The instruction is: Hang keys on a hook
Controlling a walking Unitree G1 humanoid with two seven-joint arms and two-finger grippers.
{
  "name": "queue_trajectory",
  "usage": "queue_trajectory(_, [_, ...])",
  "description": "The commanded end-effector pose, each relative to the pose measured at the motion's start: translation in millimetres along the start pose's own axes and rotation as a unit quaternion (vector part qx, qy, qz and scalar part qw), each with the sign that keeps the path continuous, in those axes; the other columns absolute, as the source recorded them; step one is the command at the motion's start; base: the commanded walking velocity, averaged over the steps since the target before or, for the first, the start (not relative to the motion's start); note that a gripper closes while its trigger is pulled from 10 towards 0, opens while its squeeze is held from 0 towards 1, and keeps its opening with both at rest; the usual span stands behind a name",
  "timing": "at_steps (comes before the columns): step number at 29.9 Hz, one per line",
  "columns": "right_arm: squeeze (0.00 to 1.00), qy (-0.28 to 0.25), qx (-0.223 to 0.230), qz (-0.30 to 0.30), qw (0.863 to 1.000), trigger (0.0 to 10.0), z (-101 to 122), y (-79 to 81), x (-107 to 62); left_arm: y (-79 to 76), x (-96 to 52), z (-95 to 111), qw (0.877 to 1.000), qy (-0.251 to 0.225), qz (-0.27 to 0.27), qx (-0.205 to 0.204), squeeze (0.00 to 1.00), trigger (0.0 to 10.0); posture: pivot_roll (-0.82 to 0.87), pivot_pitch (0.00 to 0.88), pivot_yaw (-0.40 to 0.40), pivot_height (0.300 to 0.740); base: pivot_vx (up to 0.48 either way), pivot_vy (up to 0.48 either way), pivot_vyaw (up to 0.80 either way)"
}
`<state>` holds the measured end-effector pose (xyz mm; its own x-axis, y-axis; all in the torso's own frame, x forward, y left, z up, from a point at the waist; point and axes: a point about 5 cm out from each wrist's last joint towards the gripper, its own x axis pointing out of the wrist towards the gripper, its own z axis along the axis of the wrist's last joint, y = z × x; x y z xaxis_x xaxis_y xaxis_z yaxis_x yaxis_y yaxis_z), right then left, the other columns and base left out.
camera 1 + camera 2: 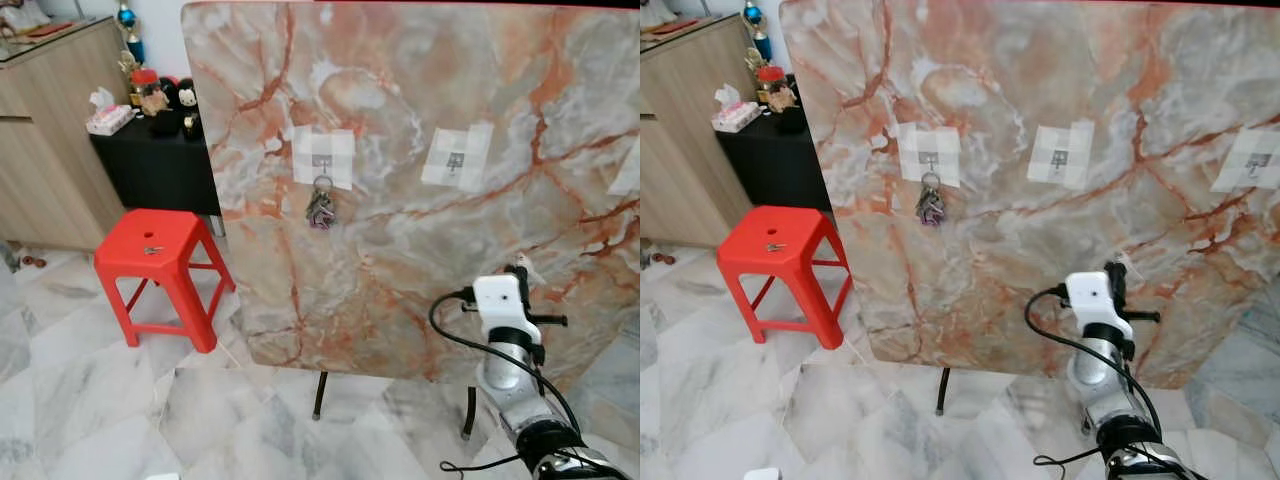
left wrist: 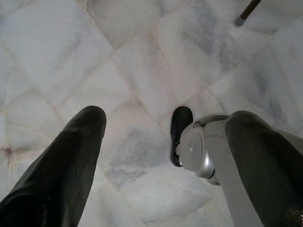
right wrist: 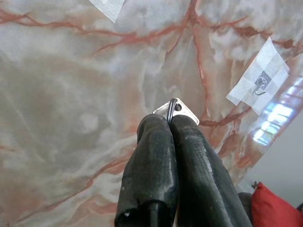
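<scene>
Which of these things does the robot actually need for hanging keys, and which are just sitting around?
For the job:
- right hand, shut on a key
- free hook on the marble board

Lying about:
- keys already hung
- red stool
- tissue box
- wooden cabinet

A red stool [image 1: 160, 247] stands beside a black cabinet [image 1: 155, 165].

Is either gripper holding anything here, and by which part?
The right gripper pinches a small metal key piece by its lower end. The left gripper hangs open, holding nothing.
</scene>
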<state>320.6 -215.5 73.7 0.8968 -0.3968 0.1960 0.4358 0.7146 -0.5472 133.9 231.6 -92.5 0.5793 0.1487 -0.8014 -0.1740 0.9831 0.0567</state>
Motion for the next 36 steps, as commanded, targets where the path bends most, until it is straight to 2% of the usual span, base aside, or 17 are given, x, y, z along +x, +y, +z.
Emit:
queue_trajectory(1, [0.0, -0.021, 0.004, -0.012, 1.0, 10.0, 10, -0.6, 4.6, -0.7, -0.6, -3, 1.0, 0.006, 0.0, 0.009, 0.0, 10.0, 0.12, 0.0, -0.014, 0.74, 0.0, 0.0, 0.0])
queue_trajectory(5, [0.0, -0.006, 0.03, -0.032, 0.999, 10.0, 10, -3.8, 5.4, 8.2, -3.2, -7, 1.0, 0.009, 0.005, 0.008, 0.0, 10.0, 0.12, 0.0, -0.013, 0.74, 0.0, 0.0, 0.0])
queue_trajectory(7, [0.0, -0.013, 0.02, -0.038, 0.999, 10.0, 12, -4.4, 6.2, 16.9, -5.1, -8, 1.0, 0.01, 0.008, 0.013, 0.0, 10.0, 0.11, 0.0, -0.011, 0.74, 0.0, 0.0, 0.0])
queue_trajectory(8, [0.0, -0.024, 0.011, -0.043, 0.999, 10.0, 16, -4.5, 6.8, 22.6, -6.5, -9, 1.0, 0.01, 0.011, 0.011, 0.0, 10.0, 0.11, 0.0, -0.011, 0.74, 0.0, 0.0, 0.0])
queue_trajectory(9, [0.0, -0.057, -0.015, -0.044, 0.997, 10.0, 24, -3.1, 8.4, 34.1, -9.6, -11, 1.0, 0.011, 0.017, 0.009, 0.0, 10.0, 0.11, 0.0, -0.011, 0.74, 0.0, 0.0, 0.0])
queue_trajectory(13, [0.0, -0.126, -0.077, -0.029, 0.989, 10.0, 44, 7.6, 10.7, 53.8, -15.6, -14, 1.0, 0.011, 0.027, 0.005, 0.0, 10.0, 0.12, 0.0, -0.013, 0.74, 0.0, 0.0, 0.0])
queue_trajectory(20, [0.0, -0.174, -0.107, -0.025, 0.979, 10.0, 64, 17.0, 13.1, 58.1, -16.9, -14, 0.999, 0.007, 0.031, -0.003, 0.0, 10.0, 0.13, 0.0, -0.02, 0.74, 0.0, 0.0, 0.0])
queue_trajectory(23, [0.0, -0.18, -0.115, -0.031, 0.976, 10.0, 71, 19.1, 16.0, 49.7, -13.8, -11, 1.0, 0.005, 0.024, -0.007, 0.0, 10.0, 0.13, 0.0, -0.023, 0.74, 0.0, 0.0, 0.0])
queue_trajectory(25, [0.0, -0.179, -0.121, -0.036, 0.976, 10.0, 71, 18.7, 17.9, 38.7, -9.7, -8, 1.0, 0.002, 0.017, -0.006, 0.0, 10.0, 0.13, 0.0, -0.025, 0.74, 0.0, 0.0, 0.0])
queue_trajectory(26, [0.0, -0.179, -0.121, -0.036, 0.976, 10.0, 71, 18.7, 17.9, 38.7, -9.7, -8, 1.0, 0.002, 0.017, -0.006, 0.0, 10.0, 0.13, 0.0, -0.025, 0.74, 0.0, 0.0, 0.0])
queue_trajectory(28, [0.0, -0.182, -0.134, -0.039, 0.973, 10.0, 72, 18.4, 19.6, 16.3, -3.2, -2, 1.0, -0.001, 0.004, -0.003, 0.0, 10.0, 0.13, 0.0, -0.027, 0.74, 0.0, 0.0, 0.0])
queue_trajectory(31, [0.0, -0.181, -0.139, -0.041, 0.973, 10.0, 72, 17.5, 21.0, -0.9, 1.7, 5, 1.0, -0.006, -0.005, -0.004, 0.0, 10.0, 0.13, 0.0, -0.027, 0.74, 0.0, 0.0, 0.0])
queue_trajectory(34, [0.0, -0.179, -0.141, -0.042, 0.973, 10.0, 72, 17.1, 21.4, -8.4, 3.5, 9, 1.0, -0.009, -0.01, -0.004, 0.0, 10.0, 0.13, 0.0, -0.028, 0.74, 0.0, 0.0, 0.0])
queue_trajectory(36, [0.0, -0.158, -0.126, -0.04, 0.979, 10.0, 69, 16.1, 22.4, -17.5, 5.7, 13, 1.0, -0.011, -0.015, -0.004, 0.0, 10.0, 0.13, 0.0, -0.029, 0.74, 0.0, 0.0, 0.0])
